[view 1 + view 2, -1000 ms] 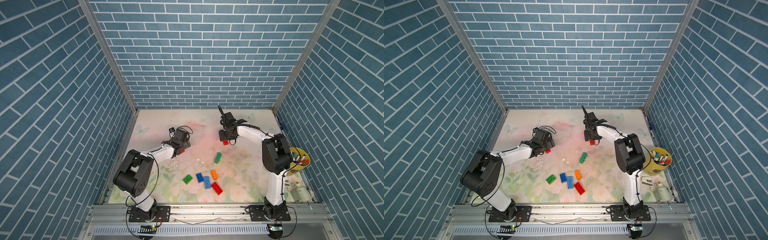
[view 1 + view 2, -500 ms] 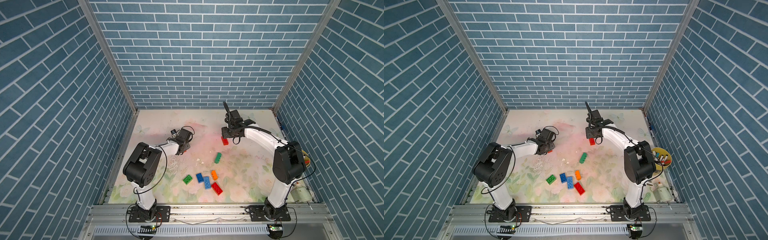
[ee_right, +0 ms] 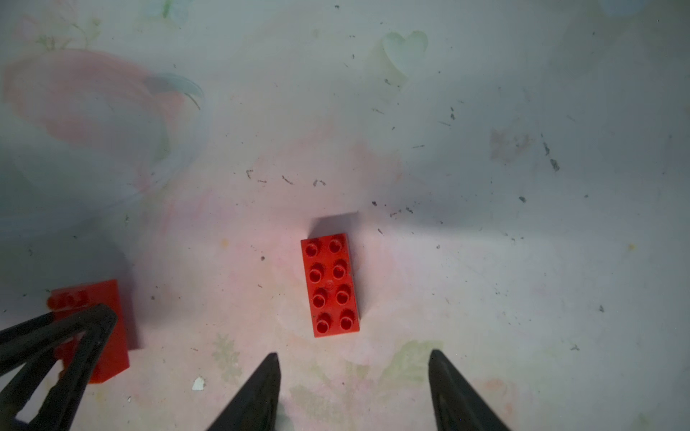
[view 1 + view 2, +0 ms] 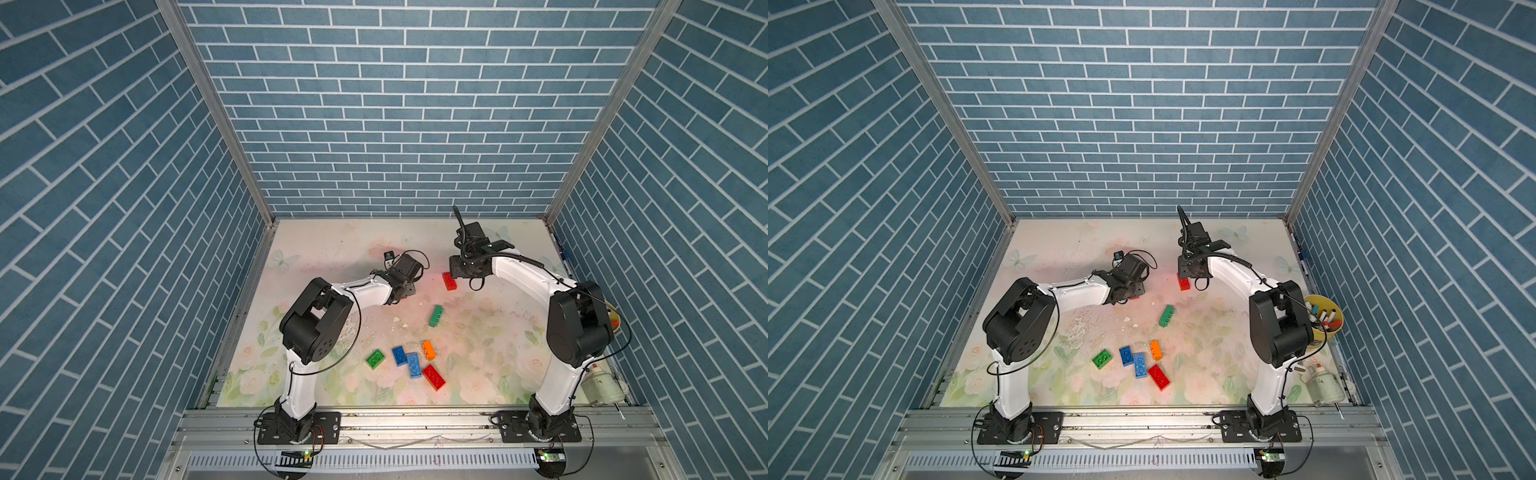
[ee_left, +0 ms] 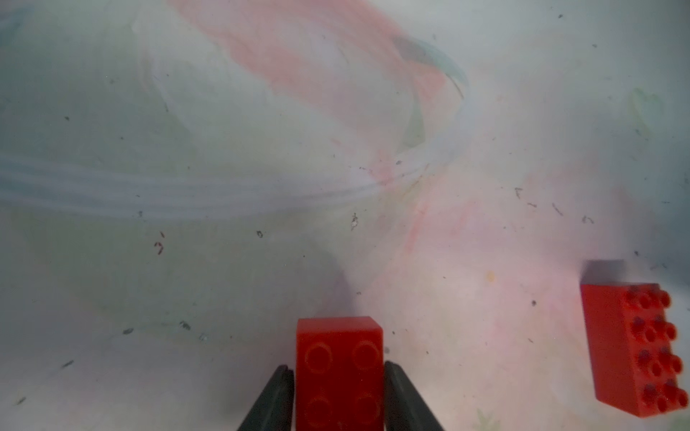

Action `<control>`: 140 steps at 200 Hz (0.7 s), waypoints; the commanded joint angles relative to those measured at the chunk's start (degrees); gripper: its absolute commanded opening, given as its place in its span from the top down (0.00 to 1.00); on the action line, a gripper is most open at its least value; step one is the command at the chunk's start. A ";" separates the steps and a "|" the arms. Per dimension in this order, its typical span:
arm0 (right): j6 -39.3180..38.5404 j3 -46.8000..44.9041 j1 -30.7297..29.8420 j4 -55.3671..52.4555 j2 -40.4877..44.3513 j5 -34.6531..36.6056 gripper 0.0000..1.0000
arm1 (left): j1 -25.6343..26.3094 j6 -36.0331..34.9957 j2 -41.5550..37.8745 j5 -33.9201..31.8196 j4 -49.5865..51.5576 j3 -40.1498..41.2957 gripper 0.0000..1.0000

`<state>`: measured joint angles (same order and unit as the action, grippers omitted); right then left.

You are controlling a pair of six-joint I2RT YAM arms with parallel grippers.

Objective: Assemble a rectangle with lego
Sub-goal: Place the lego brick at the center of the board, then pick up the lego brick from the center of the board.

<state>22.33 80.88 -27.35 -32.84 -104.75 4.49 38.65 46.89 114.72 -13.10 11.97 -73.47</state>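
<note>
A: Where do the bricks stand?

B: Take the free red brick [image 3: 330, 285] as the mark. It lies flat, studs up, on the surface [image 3: 522, 261]. The right tool [image 3: 354, 354] hovers just beside it, jaws spread wider than the brick and holding nothing.

A: And the left tool [image 5: 338, 367]?

B: Narrow. Its fingers press the two long walls of a second red brick [image 5: 339, 343], near the mark but apart from it, on the left arm's side. Whether that brick is off the surface, I cannot tell.

A: The rest?

B: A green brick [image 4: 435, 316] lies some way from the mark, toward the arm bases. Well beyond it the same way are an orange brick [image 4: 428, 350], a dark blue brick [image 4: 399, 355], a light blue brick [image 4: 414, 365], a second green brick [image 4: 375, 359] and a third red brick [image 4: 434, 377]. All are loose and none is joined.

A: How will they handle?

B: Probably light, hard and stiff, with smooth walls that could slip or twist in the tool. I'd take each across its narrow width, mid-length, on the flat walls and not the studs.
</note>
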 commanded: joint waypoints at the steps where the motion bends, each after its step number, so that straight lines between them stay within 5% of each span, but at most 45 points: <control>1: 2.68 -1.16 0.00 -2.12 2.52 -0.76 0.36 | -0.16 -1.52 0.98 0.41 1.77 -1.23 0.44; 37: 2.15 -1.03 -0.07 -2.95 3.41 -2.32 0.36 | -0.16 -3.13 -1.26 0.08 0.89 0.39 0.21; 80: -0.45 -1.76 -3.48 -5.65 6.78 -7.37 0.36 | -0.16 -9.29 -12.87 -2.38 -2.04 6.61 0.15; 140: 0.60 -8.10 -15.46 -13.84 10.97 -4.24 0.38 | -4.60 -10.95 -29.44 -8.49 0.50 15.63 0.07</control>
<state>22.02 75.90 -38.89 -39.86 -96.09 -1.28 37.41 36.80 88.90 -19.20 11.05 -62.61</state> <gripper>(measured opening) 0.633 0.925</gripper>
